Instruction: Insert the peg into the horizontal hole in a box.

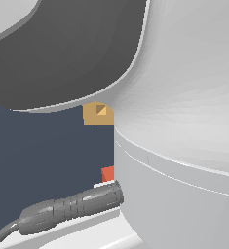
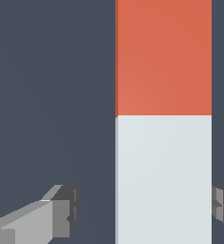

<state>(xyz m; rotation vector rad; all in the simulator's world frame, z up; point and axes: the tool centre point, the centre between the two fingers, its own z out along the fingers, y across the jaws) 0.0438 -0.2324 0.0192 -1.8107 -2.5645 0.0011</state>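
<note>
Tool [image 2: 144,217] fingers stand apart in the wrist view, straddling the white half of the peg [image 2: 163,119], one finger [image 2: 51,219] clear of it. In the exterior view, we see the box [image 1: 97,114] and its hole [image 1: 101,109] at upper centre, a red peg end lower centre. We advise centring before closing.

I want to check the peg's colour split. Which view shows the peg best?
The wrist view: the peg fills it, red-orange half meeting white half. The exterior view shows only a small red-orange bit of it beside the arm.
</note>
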